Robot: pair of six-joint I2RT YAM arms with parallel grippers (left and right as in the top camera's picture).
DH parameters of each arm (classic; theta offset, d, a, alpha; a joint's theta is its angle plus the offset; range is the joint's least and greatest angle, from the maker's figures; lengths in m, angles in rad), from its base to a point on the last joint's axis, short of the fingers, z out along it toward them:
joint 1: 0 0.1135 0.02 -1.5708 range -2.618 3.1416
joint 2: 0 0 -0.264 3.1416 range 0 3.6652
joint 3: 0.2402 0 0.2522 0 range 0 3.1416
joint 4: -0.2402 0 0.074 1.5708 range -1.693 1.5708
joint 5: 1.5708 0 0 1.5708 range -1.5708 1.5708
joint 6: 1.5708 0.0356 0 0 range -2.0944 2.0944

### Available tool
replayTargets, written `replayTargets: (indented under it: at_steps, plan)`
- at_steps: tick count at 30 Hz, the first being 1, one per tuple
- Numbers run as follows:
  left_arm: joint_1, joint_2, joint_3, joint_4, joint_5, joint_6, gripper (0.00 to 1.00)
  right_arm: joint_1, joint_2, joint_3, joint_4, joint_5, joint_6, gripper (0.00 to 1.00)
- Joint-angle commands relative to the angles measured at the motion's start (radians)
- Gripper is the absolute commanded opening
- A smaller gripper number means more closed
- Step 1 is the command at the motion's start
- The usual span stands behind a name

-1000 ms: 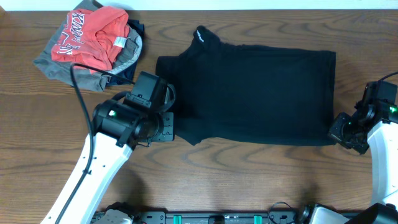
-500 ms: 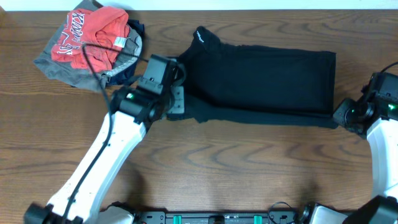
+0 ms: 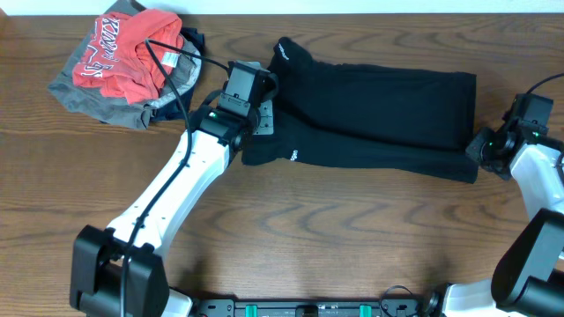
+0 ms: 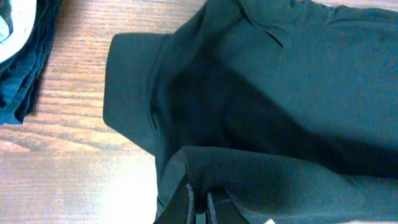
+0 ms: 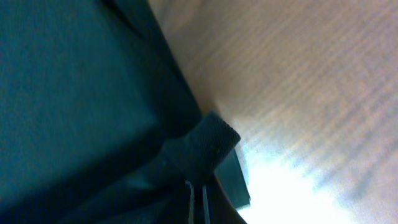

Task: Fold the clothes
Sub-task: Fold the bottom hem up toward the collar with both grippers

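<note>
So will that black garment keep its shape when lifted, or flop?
Probably floppy: the black garment drapes where the left gripper pinches its edge. Likely light, since the right gripper holds a corner by a pinch. It may sag between them.

Overhead cam: top-down, whole table [image 3: 352, 246]; wrist cams: close, angled down; all share black garment [image 3: 379, 123].

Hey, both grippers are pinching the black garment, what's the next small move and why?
Probably lay both pinched corners down and let go. The left gripper and right gripper are shut on the black garment, and the held edge is already folded partway across.
</note>
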Motion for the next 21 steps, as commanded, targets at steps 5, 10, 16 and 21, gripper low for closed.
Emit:
replayTargets:
  at_steps: [5,10,16,21]
  plan:
    - [0.010,0.093,0.019,0.094,-0.047,0.014,0.06,-0.009,0.053,0.016,0.098,-0.011,-0.024,0.01]
    - [0.010,0.158,0.019,0.179,-0.047,0.018,0.06,-0.009,0.078,0.016,0.141,-0.011,-0.024,0.01]
    - [0.010,0.212,0.019,0.269,-0.053,0.033,0.06,0.000,0.123,0.016,0.190,-0.018,-0.027,0.01]
    - [0.010,0.237,0.019,0.303,-0.096,0.033,0.06,0.024,0.164,0.016,0.235,-0.021,-0.042,0.01]
